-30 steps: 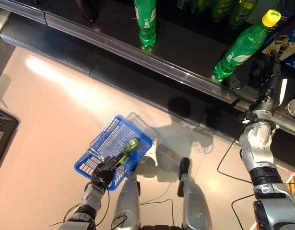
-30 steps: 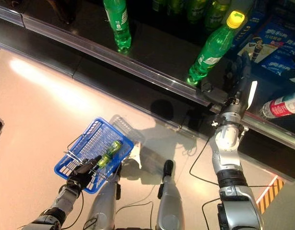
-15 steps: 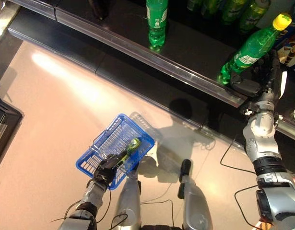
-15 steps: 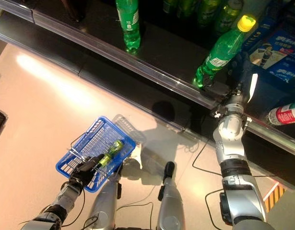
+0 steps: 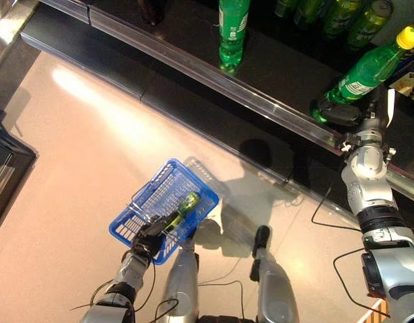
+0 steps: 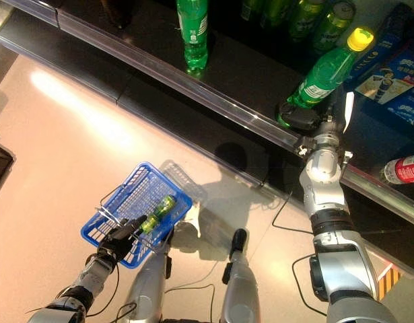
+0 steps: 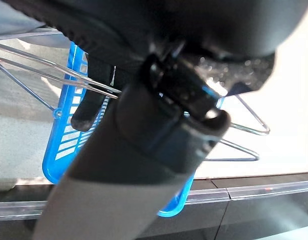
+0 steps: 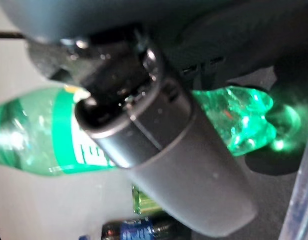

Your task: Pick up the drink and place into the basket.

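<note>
The green drink bottle [image 5: 368,71] with a yellow cap stands tilted on the dark shelf [image 5: 193,40], its base at the shelf's front edge and its cap leaning away toward one o'clock. The right hand [image 5: 360,113] sits at the bottle's base, just at six o'clock from it, with the thumb stretched across the lower body; in the right wrist view the thumb [image 8: 159,145] lies over the green bottle [image 8: 48,132], but the hand is still open, not yet clamped on the drink. The right arm rises from the lower right corner toward twelve o'clock to reach it.

At nine o'clock from that bottle, well apart along the same shelf, a second green bottle [image 5: 231,30] stands upright near the clear front rail [image 5: 213,77]. More green bottles and cans [image 5: 348,13] crowd the back of the shelf at eleven o'clock from the tilted drink, and a red-and-white bottle [image 6: 403,169] lies on its side at four o'clock from the right hand.

Down on the pale floor [image 5: 79,155], far off at seven o'clock from the drink, the blue basket [image 5: 143,208] hangs from the left hand [image 5: 147,237], whose fingers curl round its wire handle [image 7: 53,70]. A small green bottle [image 5: 183,206] already lies inside the basket toward its one o'clock corner.
</note>
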Robot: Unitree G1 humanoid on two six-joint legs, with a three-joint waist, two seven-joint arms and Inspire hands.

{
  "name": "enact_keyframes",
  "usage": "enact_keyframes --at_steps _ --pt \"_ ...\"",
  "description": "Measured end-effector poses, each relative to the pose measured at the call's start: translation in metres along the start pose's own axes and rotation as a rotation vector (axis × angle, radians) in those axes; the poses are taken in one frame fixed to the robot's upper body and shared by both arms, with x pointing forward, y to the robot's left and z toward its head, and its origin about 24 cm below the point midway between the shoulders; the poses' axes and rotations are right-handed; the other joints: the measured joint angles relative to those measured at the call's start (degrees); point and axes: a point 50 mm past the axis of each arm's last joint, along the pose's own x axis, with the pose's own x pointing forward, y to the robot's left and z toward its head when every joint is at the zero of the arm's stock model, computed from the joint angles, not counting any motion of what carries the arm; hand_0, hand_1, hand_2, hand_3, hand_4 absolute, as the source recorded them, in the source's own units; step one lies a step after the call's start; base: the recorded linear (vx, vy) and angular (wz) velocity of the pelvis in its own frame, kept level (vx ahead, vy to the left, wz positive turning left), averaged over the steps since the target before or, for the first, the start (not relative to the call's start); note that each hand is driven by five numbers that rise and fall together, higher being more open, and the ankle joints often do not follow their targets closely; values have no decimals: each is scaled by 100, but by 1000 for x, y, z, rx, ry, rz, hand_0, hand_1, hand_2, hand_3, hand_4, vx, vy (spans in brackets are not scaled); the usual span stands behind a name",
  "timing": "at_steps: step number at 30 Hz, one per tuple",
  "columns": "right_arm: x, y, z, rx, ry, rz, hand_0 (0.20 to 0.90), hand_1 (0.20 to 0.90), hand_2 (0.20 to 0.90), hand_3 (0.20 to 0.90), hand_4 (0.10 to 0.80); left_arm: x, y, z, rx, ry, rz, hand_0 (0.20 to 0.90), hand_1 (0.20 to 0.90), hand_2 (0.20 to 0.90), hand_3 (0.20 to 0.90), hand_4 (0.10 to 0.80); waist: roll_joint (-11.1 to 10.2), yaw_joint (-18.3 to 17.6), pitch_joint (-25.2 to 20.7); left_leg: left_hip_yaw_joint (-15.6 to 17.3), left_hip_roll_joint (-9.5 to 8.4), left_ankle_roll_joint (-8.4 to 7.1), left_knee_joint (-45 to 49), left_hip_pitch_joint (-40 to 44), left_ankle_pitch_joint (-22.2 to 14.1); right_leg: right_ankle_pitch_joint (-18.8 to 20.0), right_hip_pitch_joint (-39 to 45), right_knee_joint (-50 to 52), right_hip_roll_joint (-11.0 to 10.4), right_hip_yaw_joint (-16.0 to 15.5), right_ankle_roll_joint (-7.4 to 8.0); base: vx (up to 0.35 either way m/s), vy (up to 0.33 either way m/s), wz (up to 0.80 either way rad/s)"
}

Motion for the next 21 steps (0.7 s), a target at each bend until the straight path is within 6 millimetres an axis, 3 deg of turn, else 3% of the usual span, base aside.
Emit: enact_keyframes --at_steps 6,7,21 --pt "7 2 4 -11 15 7 900 900 900 900 800 1 -2 1 8 5 -6 300 300 300 200 100 0 -4 0 -59 1 -2 1 -1 1 0 51 -20 4 -101 0 4 -11 4" --pt "8 2 5 -5 14 15 300 300 300 200 100 1 -2 1 14 8 -9 300 300 300 200 100 0 1 0 -73 0 -1 1 -1 1 0 65 -32 5 -102 0 8 -7 6" --pt "10 12 10 31 9 86 300 300 300 200 100 1 -3 2 29 11 -15 300 300 300 200 100 0 94 0 -126 -35 11 -79 24 23 12 142 -129 -18 -144 11 5 0 1"
